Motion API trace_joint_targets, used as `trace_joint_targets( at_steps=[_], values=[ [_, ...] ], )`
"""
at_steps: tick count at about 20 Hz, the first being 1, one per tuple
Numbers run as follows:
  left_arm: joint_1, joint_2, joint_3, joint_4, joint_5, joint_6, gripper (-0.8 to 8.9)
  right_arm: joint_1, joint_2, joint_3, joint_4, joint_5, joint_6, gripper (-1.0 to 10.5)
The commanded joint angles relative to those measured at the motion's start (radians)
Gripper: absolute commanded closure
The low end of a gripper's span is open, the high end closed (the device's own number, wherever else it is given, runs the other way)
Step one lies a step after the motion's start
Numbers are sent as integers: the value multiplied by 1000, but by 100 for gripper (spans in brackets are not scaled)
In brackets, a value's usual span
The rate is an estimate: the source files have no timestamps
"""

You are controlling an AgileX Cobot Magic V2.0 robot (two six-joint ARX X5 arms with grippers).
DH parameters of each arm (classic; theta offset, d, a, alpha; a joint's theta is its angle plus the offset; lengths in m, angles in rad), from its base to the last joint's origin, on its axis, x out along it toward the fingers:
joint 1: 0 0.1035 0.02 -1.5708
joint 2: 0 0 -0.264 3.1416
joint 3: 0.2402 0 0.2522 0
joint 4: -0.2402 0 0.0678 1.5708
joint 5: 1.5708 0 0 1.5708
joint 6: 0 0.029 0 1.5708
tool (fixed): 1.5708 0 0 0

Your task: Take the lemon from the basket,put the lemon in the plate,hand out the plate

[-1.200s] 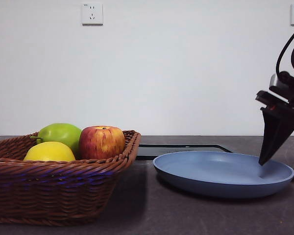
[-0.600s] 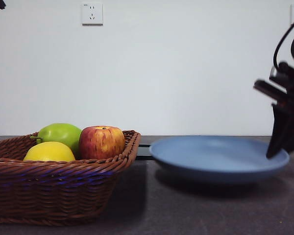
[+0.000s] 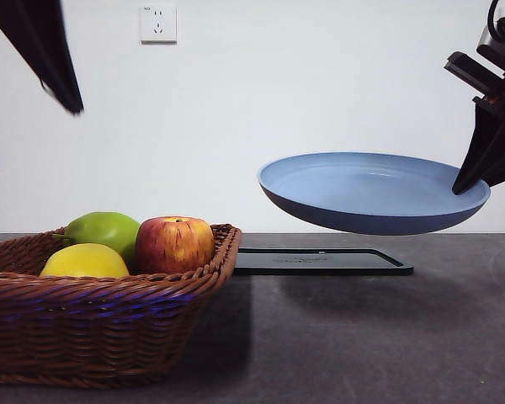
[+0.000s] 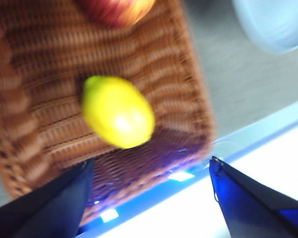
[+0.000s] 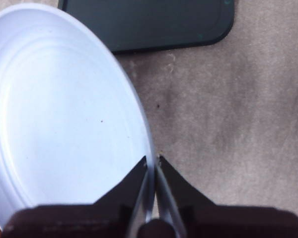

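Note:
The yellow lemon lies in the brown wicker basket at the front left, beside a green fruit and a red apple. It also shows in the left wrist view, below my open, empty left gripper, which hangs high above the basket at the top left of the front view. My right gripper is shut on the rim of the empty grey-blue plate and holds it in the air above the table. The right wrist view shows the jaws pinching the plate's edge.
A green pear-like fruit and a red-yellow apple share the basket. A flat black tray lies on the dark table under the raised plate; it also shows in the right wrist view. A white wall stands behind.
My right gripper has lifted the plate well above the table. My left gripper has come down into view above the basket.

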Motion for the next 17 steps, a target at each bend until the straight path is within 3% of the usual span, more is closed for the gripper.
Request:
trace_joint_targets(
  at_steps=[1, 4, 8, 17],
  values=[
    [-60, 106, 105, -57, -113, -11, 411, 2, 0, 20, 8, -2, 6, 942],
    [-97, 268, 202, -157, -161, -27, 411, 2, 0, 20, 8, -3, 6, 942],
    [-106, 415, 213, -109, -134, -31, 411, 1, 0, 20, 8, -2, 5, 942],
    [-101, 531, 213, -56, -187, -56, 411, 1, -1, 20, 12, -2, 6, 942]
  ],
)
